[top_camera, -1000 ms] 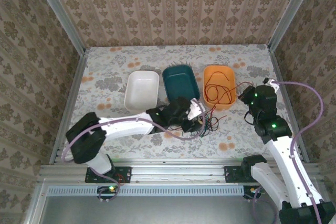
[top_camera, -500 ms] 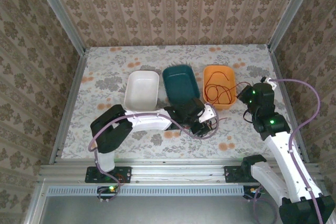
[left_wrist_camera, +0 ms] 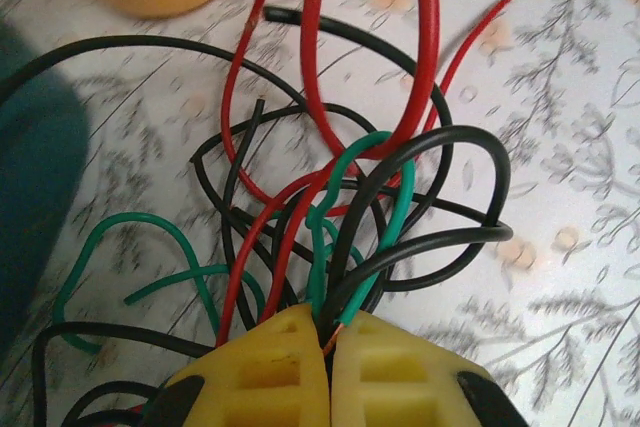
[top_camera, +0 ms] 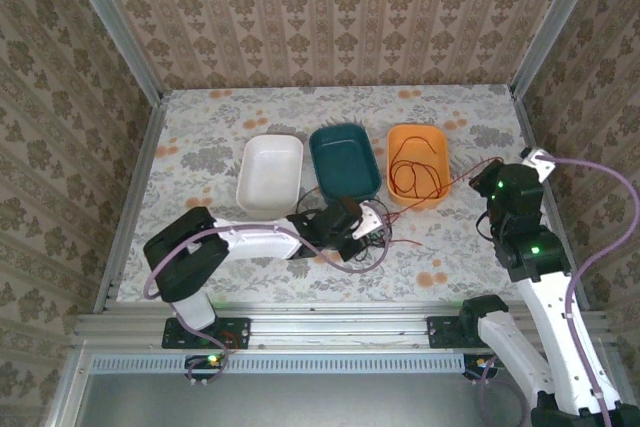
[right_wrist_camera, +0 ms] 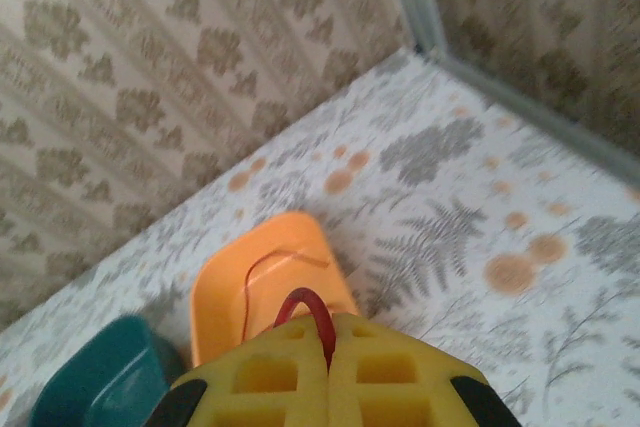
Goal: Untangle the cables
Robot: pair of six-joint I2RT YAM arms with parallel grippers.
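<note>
Near the front of the table (top_camera: 450,257), the left gripper (top_camera: 372,227) lay low on the tangle (top_camera: 385,232). Its yellow fingers (left_wrist_camera: 270,367) were pressed together, and in the left wrist view they pinched a green cable (left_wrist_camera: 398,202) and a black cable (left_wrist_camera: 450,242) at the place where these enter the jaws. A red cable (left_wrist_camera: 428,47) passed through the same loops, but I cannot tell if it was also pinched.

Farther back and to the right, the right gripper (top_camera: 497,182) was lifted above the table. Its jaws were closed on a small loop of the red cable (right_wrist_camera: 305,309). From there the red cable (top_camera: 455,180) ran as a nearly straight line down and left, towards the tangle and the left gripper. This line is the relation that matters: the two grippers stood at its two ends, well apart. I judge that a pull by the right arm along this axis, away from the left gripper, would draw the red cable out, while the left one anchors the other two.

Behind them, more red cable lay coiled in the orange tray (top_camera: 418,128).
</note>
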